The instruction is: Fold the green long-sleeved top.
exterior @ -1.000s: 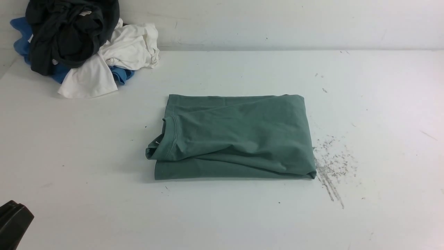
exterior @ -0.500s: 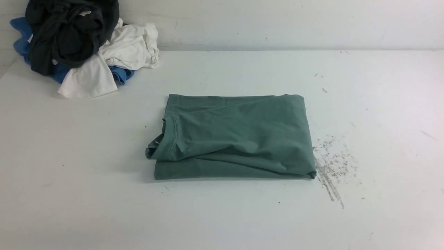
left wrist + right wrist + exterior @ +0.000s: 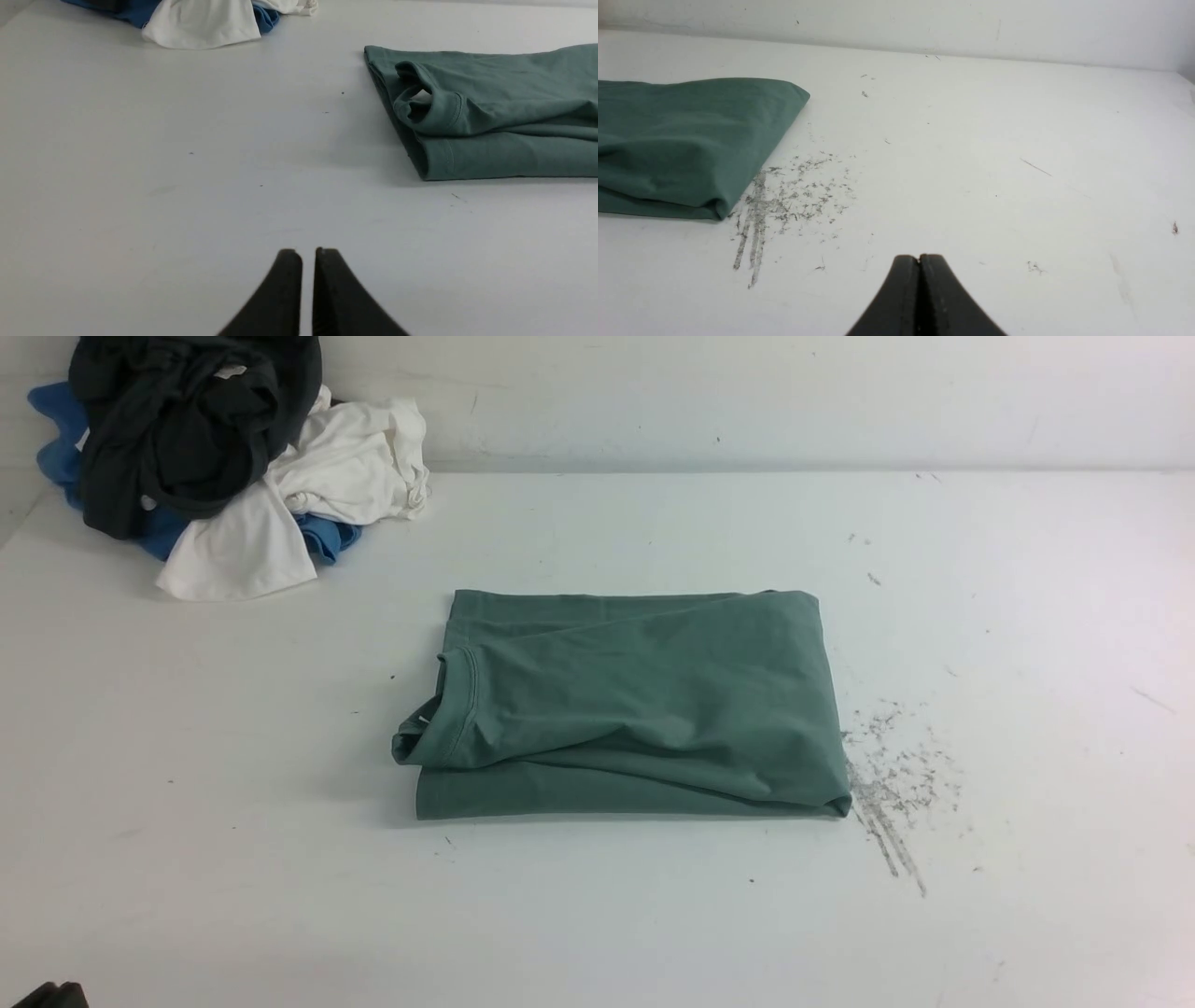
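I judge the fold finished: the green long-sleeved top (image 3: 635, 705) lies as a neat rectangle mid-bench (image 3: 597, 915), collar at 9 o'clock. Next I'd only park both arms. My left gripper (image 3: 307, 254) is nearly closed and empty; my right gripper (image 3: 919, 259) is fully closed, holding nothing.
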Robot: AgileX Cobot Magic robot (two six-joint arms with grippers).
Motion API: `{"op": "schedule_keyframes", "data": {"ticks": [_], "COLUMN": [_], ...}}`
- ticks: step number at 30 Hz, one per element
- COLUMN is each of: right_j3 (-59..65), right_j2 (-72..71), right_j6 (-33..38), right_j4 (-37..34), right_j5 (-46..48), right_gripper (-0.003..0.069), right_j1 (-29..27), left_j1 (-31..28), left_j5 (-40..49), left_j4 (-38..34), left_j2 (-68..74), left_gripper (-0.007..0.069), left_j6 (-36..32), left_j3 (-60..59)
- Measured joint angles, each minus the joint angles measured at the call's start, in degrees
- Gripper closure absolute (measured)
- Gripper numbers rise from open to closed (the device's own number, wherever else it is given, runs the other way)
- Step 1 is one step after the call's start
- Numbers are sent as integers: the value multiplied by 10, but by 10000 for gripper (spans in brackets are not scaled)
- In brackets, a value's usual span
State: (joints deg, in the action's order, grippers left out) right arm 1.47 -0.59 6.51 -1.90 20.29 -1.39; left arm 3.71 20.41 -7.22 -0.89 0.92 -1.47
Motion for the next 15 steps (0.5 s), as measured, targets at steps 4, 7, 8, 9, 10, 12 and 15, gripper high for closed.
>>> {"op": "schedule_keyframes", "data": {"ticks": [4, 7, 8, 9, 10, 12, 15], "right_j3": [0, 0, 0, 0, 0, 0, 0], "right_j2": [0, 0, 0, 0, 0, 0, 0], "right_j6": [0, 0, 0, 0, 0, 0, 0], "right_j4": [0, 0, 0, 0, 0, 0, 0], "right_j5": [0, 0, 0, 0, 0, 0, 0], "right_gripper": [673, 673, 673, 673, 673, 673, 673], "right_j1": [0, 0, 0, 0, 0, 0, 0], "left_j1": [0, 0, 0, 0, 0, 0, 0], "left_j5": [1, 1, 1, 1, 1, 1, 1], "left_j4": [0, 0, 0, 0, 0, -1, -1], "left_j2": [0, 0, 0, 0, 0, 0, 0], "left_gripper": [599, 599, 599, 599, 599, 599, 599], "left_j6": [-1, -3, -3, -3, -3, -3, -4], "left_j3": [0, 0, 0, 0, 0, 0, 0]}}
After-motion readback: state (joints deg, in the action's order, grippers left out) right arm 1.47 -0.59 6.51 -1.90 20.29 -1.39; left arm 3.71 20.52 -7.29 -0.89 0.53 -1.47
